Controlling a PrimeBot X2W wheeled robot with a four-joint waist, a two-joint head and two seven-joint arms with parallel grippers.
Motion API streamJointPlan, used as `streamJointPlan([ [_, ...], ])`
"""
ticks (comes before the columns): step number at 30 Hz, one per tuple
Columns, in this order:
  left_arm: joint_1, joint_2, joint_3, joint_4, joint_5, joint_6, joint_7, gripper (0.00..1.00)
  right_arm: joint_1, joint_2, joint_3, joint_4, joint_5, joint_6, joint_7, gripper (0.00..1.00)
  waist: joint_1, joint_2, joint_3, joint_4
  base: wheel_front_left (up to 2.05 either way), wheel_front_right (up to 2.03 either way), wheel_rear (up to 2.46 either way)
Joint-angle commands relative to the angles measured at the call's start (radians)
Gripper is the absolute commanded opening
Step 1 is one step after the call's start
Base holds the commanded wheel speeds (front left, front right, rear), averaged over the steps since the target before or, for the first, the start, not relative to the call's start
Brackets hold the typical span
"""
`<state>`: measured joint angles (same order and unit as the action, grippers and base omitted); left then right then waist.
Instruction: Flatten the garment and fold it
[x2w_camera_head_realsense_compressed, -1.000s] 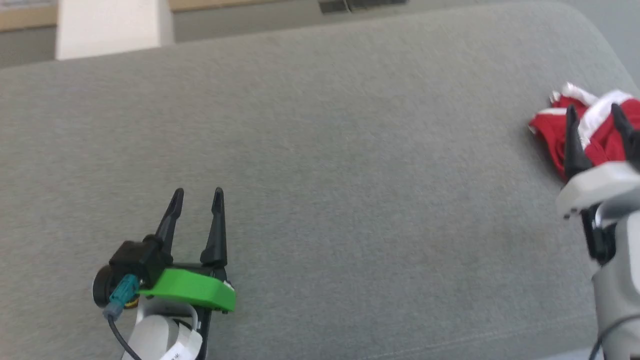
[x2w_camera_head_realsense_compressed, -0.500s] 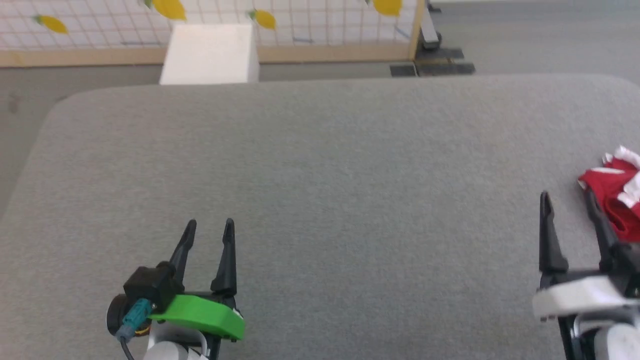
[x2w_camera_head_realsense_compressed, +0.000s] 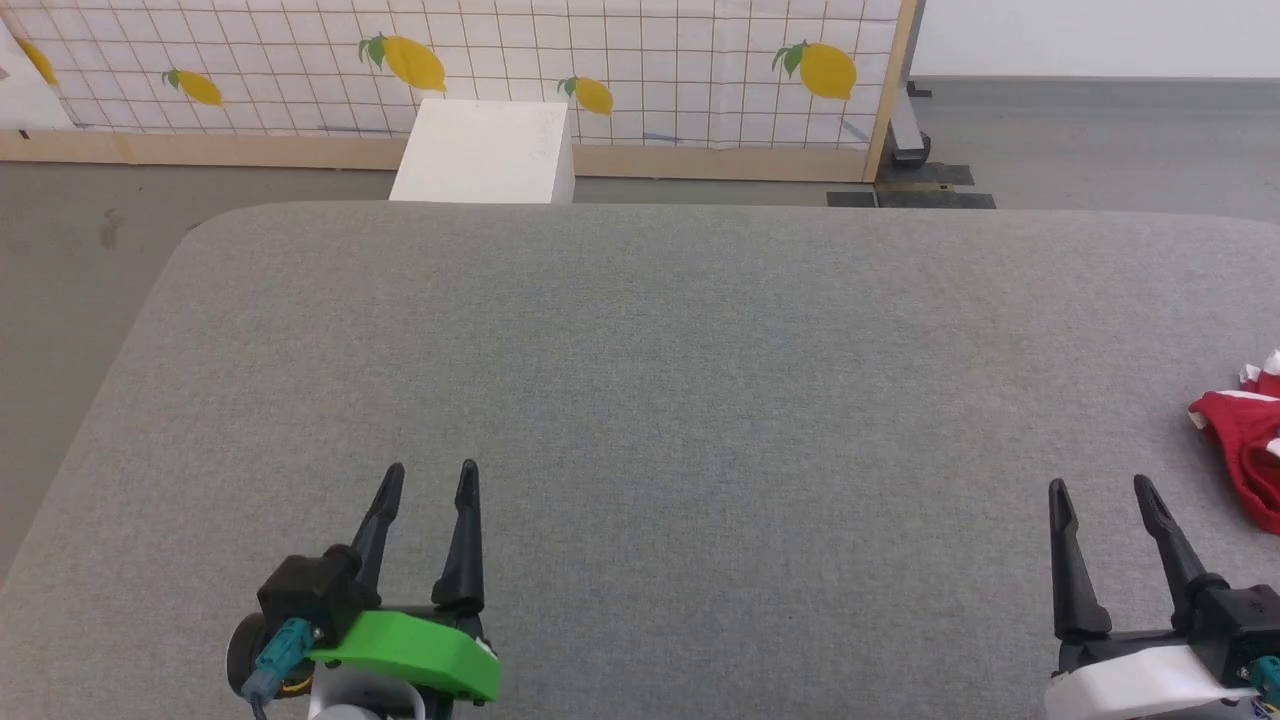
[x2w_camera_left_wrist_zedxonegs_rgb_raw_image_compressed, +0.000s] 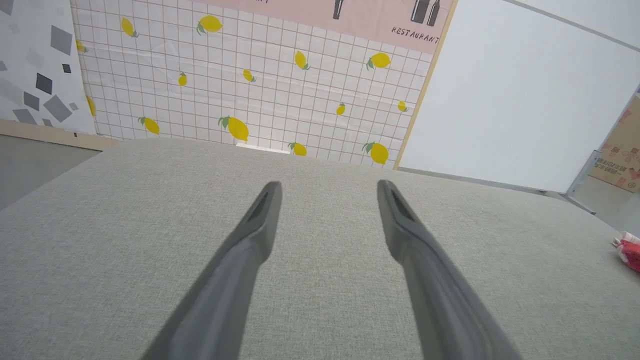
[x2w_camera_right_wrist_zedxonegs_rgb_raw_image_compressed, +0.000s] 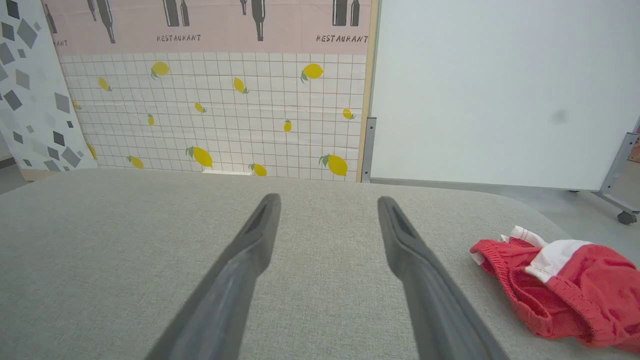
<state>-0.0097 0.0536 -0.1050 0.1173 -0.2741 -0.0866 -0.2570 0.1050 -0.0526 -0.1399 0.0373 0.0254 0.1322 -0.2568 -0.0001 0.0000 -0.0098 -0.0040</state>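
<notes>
While the garment (x2w_camera_right_wrist_zedxonegs_rgb_raw_image_compressed: 565, 295) is seen crumpled (far right of the grey worktop (x2w_camera_head_realsense_compressed: 640, 400)), the left gripper (x2w_camera_head_realsense_compressed: 431, 467) and right gripper (x2w_camera_head_realsense_compressed: 1099, 483) are held wide, empty.

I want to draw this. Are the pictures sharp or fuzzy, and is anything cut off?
Head view: sharp, soft even light, no glare; the garment is cut off at the right edge. Left wrist view: the wall is crisp, while the near fingers look huge and a bit soft. Right wrist view: fingers big and soft likewise; the garment is clear, its right end cut off.
</notes>
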Motion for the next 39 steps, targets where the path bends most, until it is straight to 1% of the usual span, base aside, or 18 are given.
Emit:
streamJointPlan([
  [1,0.013,-0.003,0.001,0.0,-0.004,0.006,-0.005,1.0,0.013,0.002,0.004,-0.002,0.007,-0.002,-0.005,1.0,0.0001,0.0,0.0,0.0,0.0,0.0,0.0],
  [8,0.011,-0.003,0.0,0.001,-0.01,0.013,-0.005,1.0,0.013,0.002,0.012,-0.004,0.02,-0.002,-0.005,1.0,0.0001,0.0,0.004,-0.004,0.0,0.0,0.0],
  [17,0.011,-0.003,-0.006,0.011,-0.013,0.01,-0.005,1.0,0.014,0.002,0.02,-0.009,0.03,-0.002,-0.005,1.0,0.0001,0.0,0.008,-0.003,0.0,0.0,0.0],
  [18,0.0,0.0,-0.005,0.009,-0.009,0.008,0.0,0.0,0.003,0.0,0.017,-0.003,0.023,0.0,0.0,0.0,0.0001,0.0,0.008,-0.003,0.0,0.0,0.0],
  [39,0.0,0.0,0.001,0.002,0.008,0.013,0.015,0.0,-0.004,0.0,0.023,-0.004,0.02,0.0,0.016,0.0,0.0001,0.0,0.009,-0.003,0.0,0.0,0.0],
])
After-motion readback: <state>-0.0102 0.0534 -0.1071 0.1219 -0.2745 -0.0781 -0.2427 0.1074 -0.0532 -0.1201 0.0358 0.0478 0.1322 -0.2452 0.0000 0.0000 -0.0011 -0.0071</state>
